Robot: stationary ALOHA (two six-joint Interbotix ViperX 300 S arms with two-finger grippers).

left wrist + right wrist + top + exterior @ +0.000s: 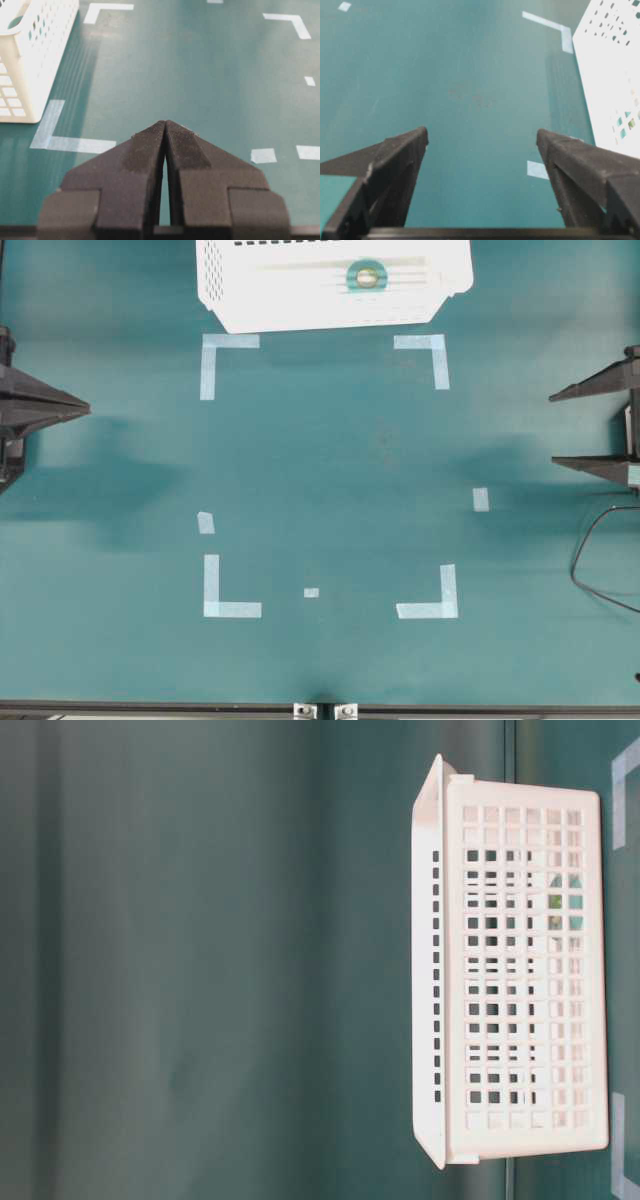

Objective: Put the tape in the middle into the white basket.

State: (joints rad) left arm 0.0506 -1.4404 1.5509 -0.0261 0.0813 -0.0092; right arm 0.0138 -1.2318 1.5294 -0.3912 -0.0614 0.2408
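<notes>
The teal tape (367,278) with its tan core lies inside the white basket (260,300) at the table's far edge, right of the basket's middle. Through the basket's slotted side (520,990) a bit of the tape (556,903) shows. Far from the basket, my left gripper (85,410) sits at the left edge, shut and empty, fingertips pressed together (165,122). Over at the right edge my right gripper (552,430) stands wide open with nothing between its fingers (482,137). The basket's corner (25,65) and its wall (612,85) appear in the wrist views.
Pale blue L-shaped tape corners (225,352) (428,352) (228,592) (432,598) mark a square on the teal table. Small tape scraps (481,499) (205,523) (311,592) lie near it. A black cable (600,560) loops at the right edge.
</notes>
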